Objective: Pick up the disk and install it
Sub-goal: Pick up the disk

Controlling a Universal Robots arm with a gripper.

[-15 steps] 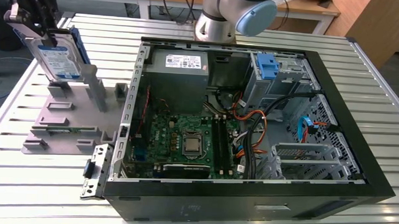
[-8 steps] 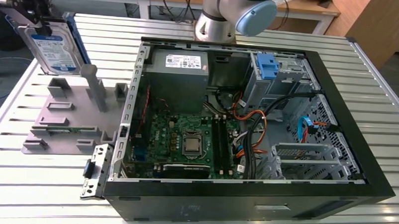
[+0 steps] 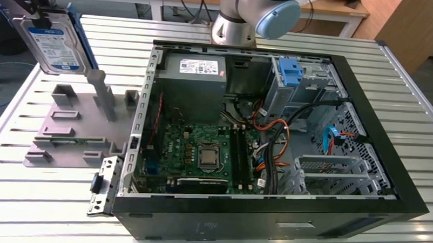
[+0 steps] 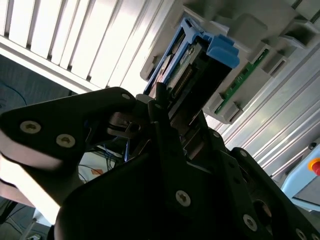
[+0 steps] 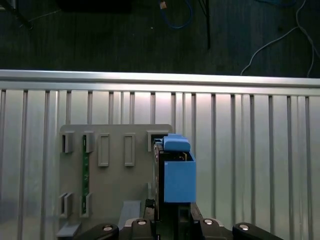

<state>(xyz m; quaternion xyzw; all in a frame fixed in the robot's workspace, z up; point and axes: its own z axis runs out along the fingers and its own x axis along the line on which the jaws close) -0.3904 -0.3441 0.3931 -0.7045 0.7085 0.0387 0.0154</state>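
Observation:
The disk (image 3: 55,45), a silver hard drive with a white-and-blue label in a blue carrier, hangs upright in the air at the exterior view's far left. It is above the grey holder block (image 3: 72,130). My gripper (image 3: 41,13) is shut on its upper end. In the second wrist view the dark fingers (image 4: 165,125) clamp the disk (image 4: 192,60) edge-on. In the first wrist view the blue carrier of the disk (image 5: 178,175) stands out from the gripper (image 5: 167,222), over the holder block (image 5: 115,170).
An open computer case (image 3: 387,176) lies on the slatted metal table (image 3: 48,202), with motherboard (image 3: 201,153), cables, a grey power supply (image 3: 193,72) and a drive bay holding a bare blue bracket (image 3: 291,71). A green memory stick (image 5: 85,170) sits in the holder block.

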